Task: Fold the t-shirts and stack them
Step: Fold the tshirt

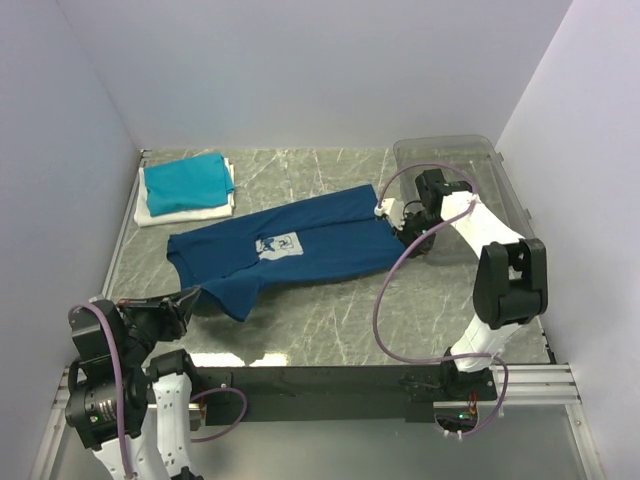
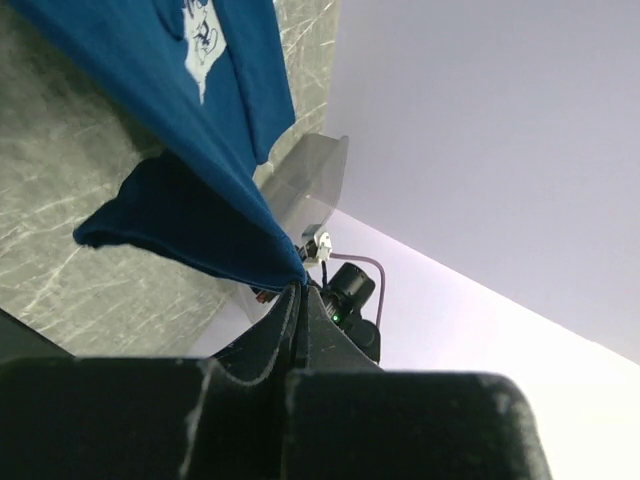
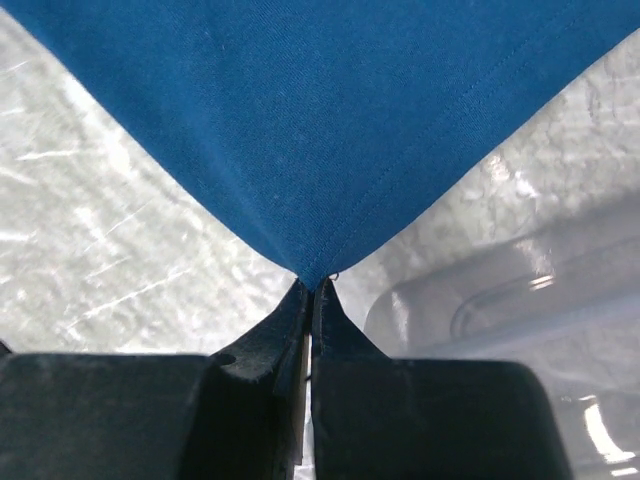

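Observation:
The navy blue t-shirt (image 1: 290, 245) with a pale square chest print (image 1: 278, 244) is stretched across the middle of the table. My left gripper (image 1: 190, 297) is shut on its near-left corner, seen pinched in the left wrist view (image 2: 300, 285). My right gripper (image 1: 398, 225) is shut on its near-right corner, seen pinched in the right wrist view (image 3: 312, 282). The shirt (image 3: 320, 120) fans out from those fingertips. A folded teal t-shirt (image 1: 185, 180) lies on a folded white one (image 1: 190, 212) at the back left.
A clear plastic bin (image 1: 450, 170) stands at the back right, just behind my right gripper; its rim shows in the right wrist view (image 3: 500, 290). Pale walls close in the marbled table (image 1: 330, 320) on three sides.

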Controlling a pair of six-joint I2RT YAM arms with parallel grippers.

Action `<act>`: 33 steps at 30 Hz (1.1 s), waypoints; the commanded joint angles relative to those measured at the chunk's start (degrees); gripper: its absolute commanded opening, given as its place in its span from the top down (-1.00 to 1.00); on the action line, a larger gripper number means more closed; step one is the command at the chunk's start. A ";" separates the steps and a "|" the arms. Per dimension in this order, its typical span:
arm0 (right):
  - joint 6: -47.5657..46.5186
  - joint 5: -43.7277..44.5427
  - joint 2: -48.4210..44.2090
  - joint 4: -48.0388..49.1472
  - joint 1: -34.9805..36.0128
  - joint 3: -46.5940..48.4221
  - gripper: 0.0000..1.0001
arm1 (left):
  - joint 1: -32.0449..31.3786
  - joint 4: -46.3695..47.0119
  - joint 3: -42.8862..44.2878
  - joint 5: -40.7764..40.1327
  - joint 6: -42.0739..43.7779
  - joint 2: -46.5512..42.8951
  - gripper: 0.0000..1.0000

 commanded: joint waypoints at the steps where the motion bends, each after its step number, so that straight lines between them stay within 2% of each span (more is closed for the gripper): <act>1: -1.77 -1.48 -4.08 -2.61 -0.45 -1.40 1.00 | -0.02 -2.85 0.91 1.71 -4.94 -0.54 0.99; 12: 0.69 -2.71 -0.40 -0.86 -0.45 -0.61 1.00 | -0.02 -2.42 -17.11 1.64 -6.44 -11.09 0.99; 23: 3.06 -3.94 6.90 -0.94 -0.10 7.12 1.00 | -0.02 8.04 -23.88 -3.29 -5.03 -6.44 0.99; 33: 5.87 -4.29 11.99 -0.68 0.78 14.23 1.00 | -0.11 16.74 -22.92 -6.63 -3.45 2.08 0.99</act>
